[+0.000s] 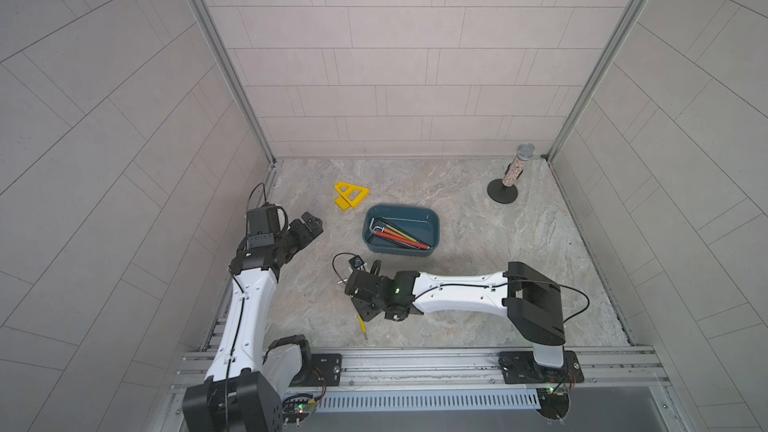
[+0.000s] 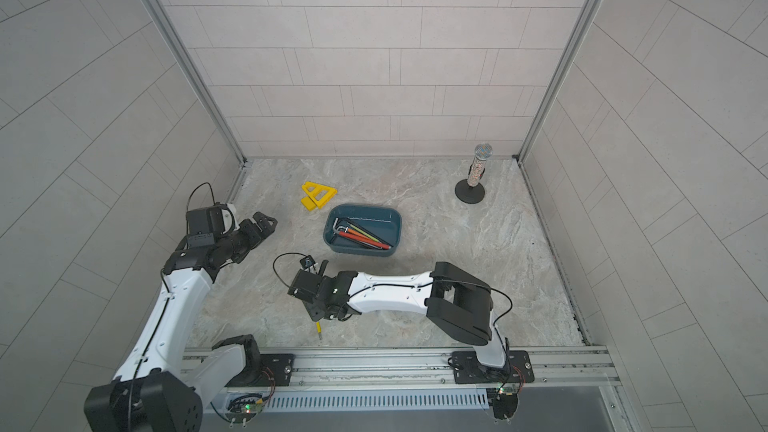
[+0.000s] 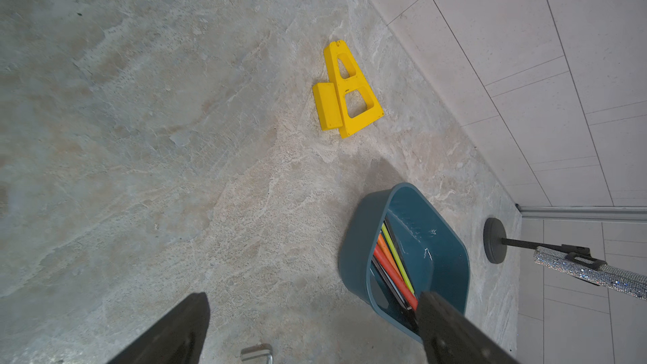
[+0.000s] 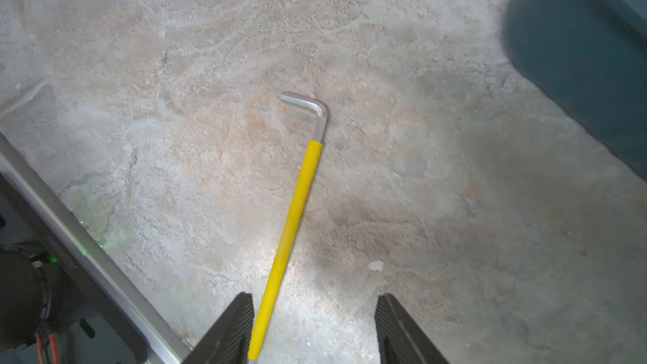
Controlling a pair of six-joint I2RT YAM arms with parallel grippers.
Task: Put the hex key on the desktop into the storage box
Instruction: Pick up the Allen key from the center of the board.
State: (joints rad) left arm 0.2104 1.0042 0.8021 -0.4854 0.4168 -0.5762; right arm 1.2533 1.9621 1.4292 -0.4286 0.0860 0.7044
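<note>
Right wrist view: hex key (image 4: 294,211), ungripped, between parted jaws of right claw (image 4: 315,297), perhaps against one.

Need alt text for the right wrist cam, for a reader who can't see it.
A yellow-sleeved hex key lies flat on the marbled desktop, its sleeved end running between the open jaws of the right gripper, bare bent end pointing away. A corner of the teal storage box and an aluminium rail show at the edges.
</note>
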